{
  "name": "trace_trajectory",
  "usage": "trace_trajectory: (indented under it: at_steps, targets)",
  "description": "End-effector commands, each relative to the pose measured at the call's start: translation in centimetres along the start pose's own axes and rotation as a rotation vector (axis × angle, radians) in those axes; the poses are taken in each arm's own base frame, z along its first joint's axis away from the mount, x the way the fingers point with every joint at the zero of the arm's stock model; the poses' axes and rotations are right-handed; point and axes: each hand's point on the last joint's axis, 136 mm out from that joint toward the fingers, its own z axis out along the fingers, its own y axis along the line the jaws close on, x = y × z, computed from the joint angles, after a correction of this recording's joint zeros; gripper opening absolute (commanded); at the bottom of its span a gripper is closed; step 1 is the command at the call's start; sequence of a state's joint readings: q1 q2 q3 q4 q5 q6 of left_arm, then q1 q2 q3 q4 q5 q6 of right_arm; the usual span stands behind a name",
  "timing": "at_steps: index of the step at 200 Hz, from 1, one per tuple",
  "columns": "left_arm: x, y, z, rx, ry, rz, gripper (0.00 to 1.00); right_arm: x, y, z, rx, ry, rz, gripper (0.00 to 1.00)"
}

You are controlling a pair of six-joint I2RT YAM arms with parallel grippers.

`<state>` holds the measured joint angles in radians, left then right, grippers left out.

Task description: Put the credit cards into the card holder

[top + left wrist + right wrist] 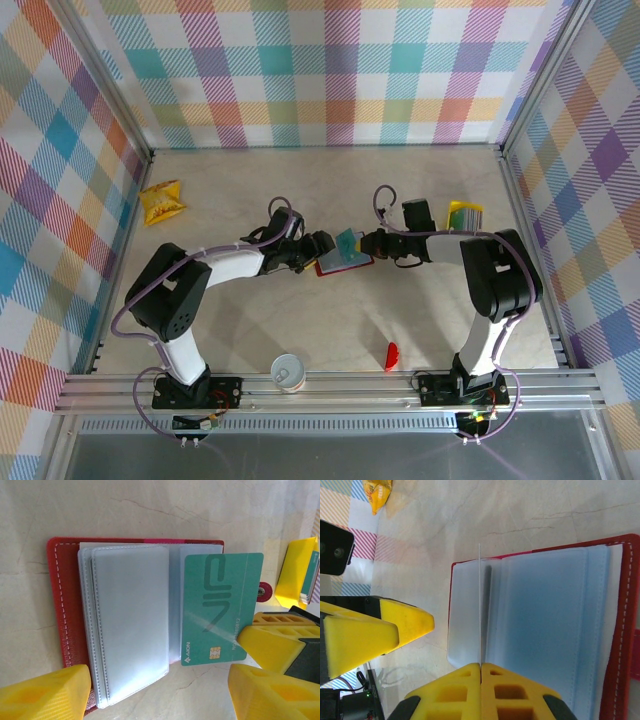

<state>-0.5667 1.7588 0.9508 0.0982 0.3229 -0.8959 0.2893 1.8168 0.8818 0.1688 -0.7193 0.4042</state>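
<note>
Tabletop (300,320), pale and marbled, carries the card holder (345,265) at its middle, lying open and flat with its clear sleeves facing up. The left arm (225,265) reaches in from the holder's left and the right arm (490,265) from its right, so that their ends nearly meet over it.

The left gripper (160,700) is spread wide and grasps nothing. In its wrist view one yellow finger (45,695) overlaps a corner of the holder's red cover, touching or not I cannot tell. The other finger stands past the holder's opposite edge.

The right gripper (480,677) is clenched tight on a teal card (222,610), pinching it by one corner. In the left wrist view that card overlaps the outer part of one sleeved page and juts past the holder's edge, just beside the clasp tab (265,591). In the right wrist view the card shows edge-on as a thin line over the sleeves. Whether its edge has entered a sleeve I cannot tell.

A crinkled yellow snack packet (162,202) lies well to the left of the holder and farther back. The stack of cards (465,213) sits to the right of the holder, beyond the right gripper, well apart. A small white cup (288,371) stands on the holder's near side, and a tiny red curved piece (392,356) lies on that same side, further right.
</note>
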Motion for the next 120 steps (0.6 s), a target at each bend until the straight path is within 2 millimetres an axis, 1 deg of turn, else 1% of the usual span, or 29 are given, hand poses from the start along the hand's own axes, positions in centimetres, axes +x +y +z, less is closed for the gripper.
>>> trace_trajectory:
  at_steps: [1,31,63,88,120]
  targets:
    - [-0.4,-0.1,0.2,0.021,0.001,-0.009,0.72,-0.6,0.7,0.6,-0.030,-0.007,-0.001,0.00]
    - [-0.2,0.4,0.3,0.013,0.002,-0.023,0.70,-0.7,0.6,0.9,-0.031,-0.001,0.025,0.00]
    - [-0.1,1.0,0.4,0.005,0.001,-0.041,0.58,-0.5,0.6,1.1,-0.032,0.007,0.038,0.00]
    - [-0.1,1.4,0.2,-0.004,-0.003,-0.047,0.55,-0.5,0.6,1.3,-0.025,0.007,0.038,0.00]
    - [0.0,1.9,0.3,-0.019,-0.001,-0.052,0.55,-0.5,0.5,1.4,-0.016,0.004,0.046,0.00]
